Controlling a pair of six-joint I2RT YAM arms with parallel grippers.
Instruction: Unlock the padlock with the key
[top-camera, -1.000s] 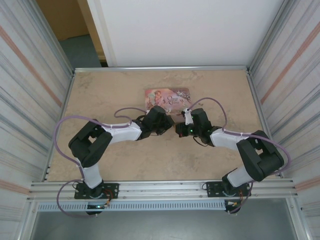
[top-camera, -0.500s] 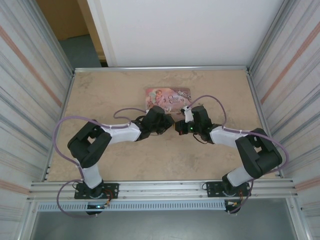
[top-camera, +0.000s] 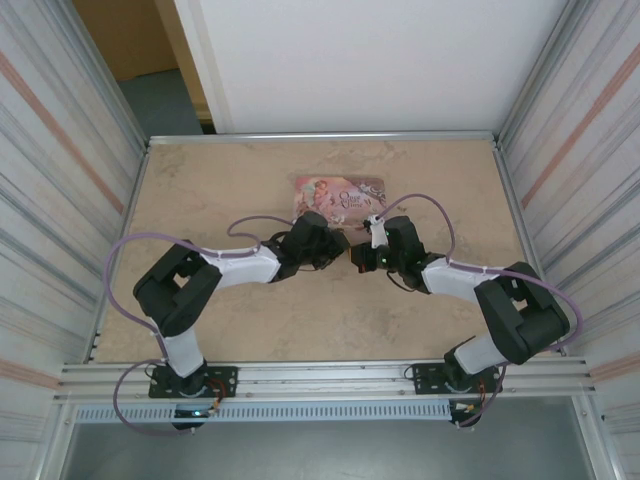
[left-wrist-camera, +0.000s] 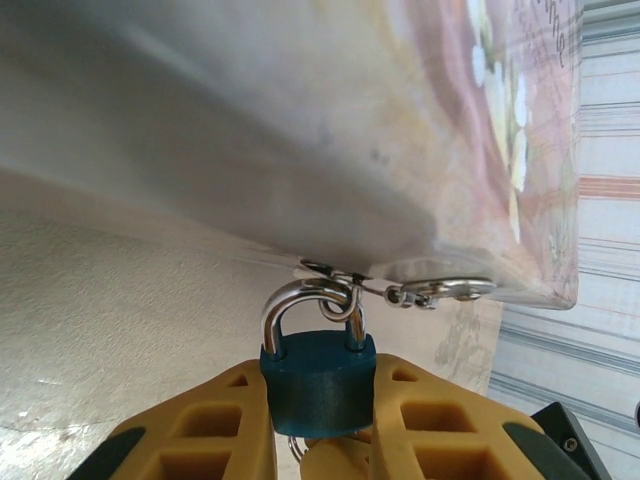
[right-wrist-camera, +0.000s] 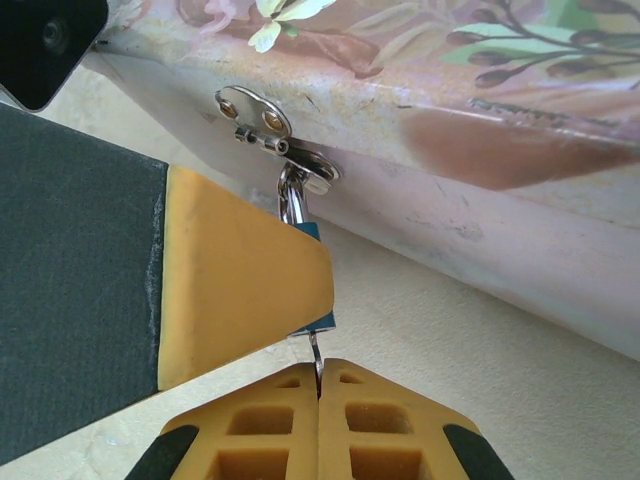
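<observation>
The left pincer (left-wrist-camera: 320, 392) grips the padlock (left-wrist-camera: 318, 378) by its teal body. The right pincer (right-wrist-camera: 318, 378), pads pressed together, pinches a thin key (right-wrist-camera: 314, 352) reaching the padlock's base. The shackle hangs through the hasp (left-wrist-camera: 425, 292) of a pink tin (left-wrist-camera: 300, 120) lying on the worktop (top-camera: 230, 180).

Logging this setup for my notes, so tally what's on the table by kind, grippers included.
grippers: 2 (left gripper, right gripper)
padlock: 1
key: 1
tin box: 1
total: 5
</observation>
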